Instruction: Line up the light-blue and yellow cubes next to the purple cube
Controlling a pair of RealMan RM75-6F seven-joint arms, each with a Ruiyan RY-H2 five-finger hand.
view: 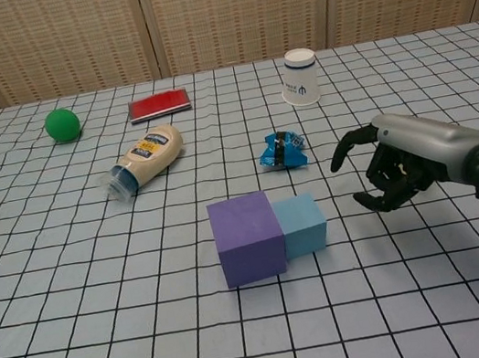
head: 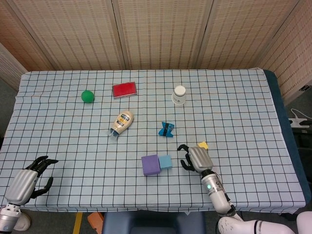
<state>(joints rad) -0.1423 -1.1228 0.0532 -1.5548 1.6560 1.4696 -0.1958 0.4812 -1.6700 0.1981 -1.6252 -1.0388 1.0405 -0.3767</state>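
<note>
Chest view: light-blue cube (view: 302, 223) touching purple cube (view: 248, 237), 1 of 2 placed; right hand (view: 393, 172) hovering empty, fingers spread; yellow cube (head: 203, 145) waiting behind it.

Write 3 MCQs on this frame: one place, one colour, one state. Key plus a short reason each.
1. The light-blue cube sits:
A. on the purple cube
B. touching the purple cube's side
C. by the green ball

2. The flat book is:
A. red
B. green
C. yellow

3. The right hand is:
A. gripping the light-blue cube
B. holding the cup
C. empty, fingers apart

Key: 1 B, it abuts the purple cube on the table. 2 A, red cover in both views. 3 C, it holds nothing, clear of the cubes.
</note>
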